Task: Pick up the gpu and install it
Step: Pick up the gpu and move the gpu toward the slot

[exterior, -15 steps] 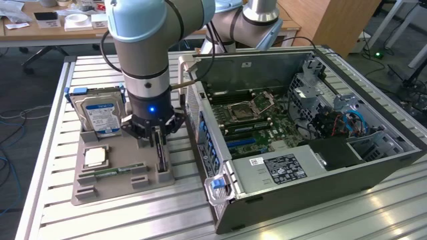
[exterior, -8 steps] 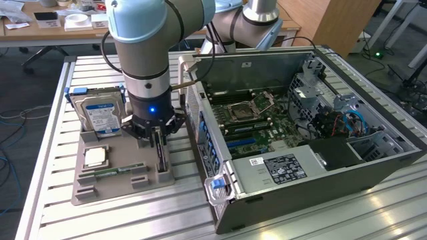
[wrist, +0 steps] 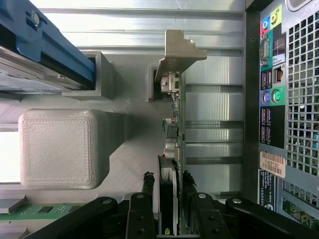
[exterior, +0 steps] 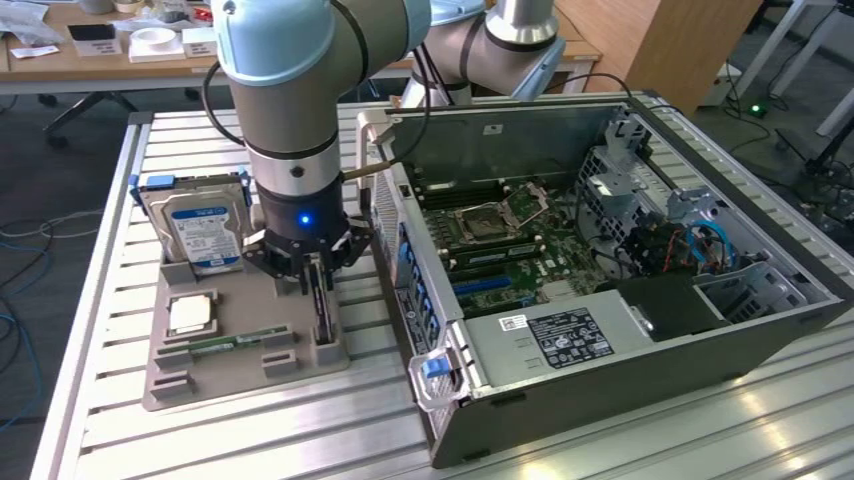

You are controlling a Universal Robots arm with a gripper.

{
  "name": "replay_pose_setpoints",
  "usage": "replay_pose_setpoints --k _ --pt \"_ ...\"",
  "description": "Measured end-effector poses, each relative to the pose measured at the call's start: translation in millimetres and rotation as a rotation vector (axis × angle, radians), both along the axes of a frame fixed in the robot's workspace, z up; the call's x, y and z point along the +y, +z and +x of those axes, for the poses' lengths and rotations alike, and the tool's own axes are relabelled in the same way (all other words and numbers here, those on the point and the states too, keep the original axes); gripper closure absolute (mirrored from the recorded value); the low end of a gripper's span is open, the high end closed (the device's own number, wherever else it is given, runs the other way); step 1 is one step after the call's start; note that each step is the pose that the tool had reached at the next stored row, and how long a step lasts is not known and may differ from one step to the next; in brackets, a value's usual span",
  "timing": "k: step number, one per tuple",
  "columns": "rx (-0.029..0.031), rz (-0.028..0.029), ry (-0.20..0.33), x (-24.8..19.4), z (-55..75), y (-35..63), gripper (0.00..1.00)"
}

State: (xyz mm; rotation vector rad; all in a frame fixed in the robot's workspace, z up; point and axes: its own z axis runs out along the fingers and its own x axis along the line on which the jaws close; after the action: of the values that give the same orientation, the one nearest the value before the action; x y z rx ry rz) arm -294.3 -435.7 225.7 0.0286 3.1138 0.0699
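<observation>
Slatted aluminium table (exterior: pixel 267 430) amid cluttered lab desks (exterior: pixel 80 55)

On the counter (exterior: pixel 107 400), a holder tray (exterior: pixel 240 375) sits at the exterior view's left of the open computer case (exterior: pixel 747 330). The gpu (exterior: pixel 324 318) stands on edge in the tray, the hard drive (exterior: pixel 200 232) behind it, with the claw (exterior: pixel 310 285) astride the gpu.

Grey holder tray (exterior: pixel 200 375); green-edged gpu (wrist: pixel 175 124) with silver bracket; blue-and-white-labelled hard drive (exterior: pixel 203 232); black gripper (wrist: pixel 169 185).
</observation>
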Motion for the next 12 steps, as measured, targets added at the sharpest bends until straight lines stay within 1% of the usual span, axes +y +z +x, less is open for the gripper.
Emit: replay_pose_setpoints --k 7,8,9,12 --pt "0.0000 0.0000 0.000 0.0 0.0 0.0 0.64" --pt "0.0000 0.0000 0.000 0.0 0.0 0.0 0.66" --pt "0.0002 0.0000 0.000 0.0 0.0 0.0 0.72" --pt "0.0000 0.0000 0.000 0.0 0.0 0.0 0.74"
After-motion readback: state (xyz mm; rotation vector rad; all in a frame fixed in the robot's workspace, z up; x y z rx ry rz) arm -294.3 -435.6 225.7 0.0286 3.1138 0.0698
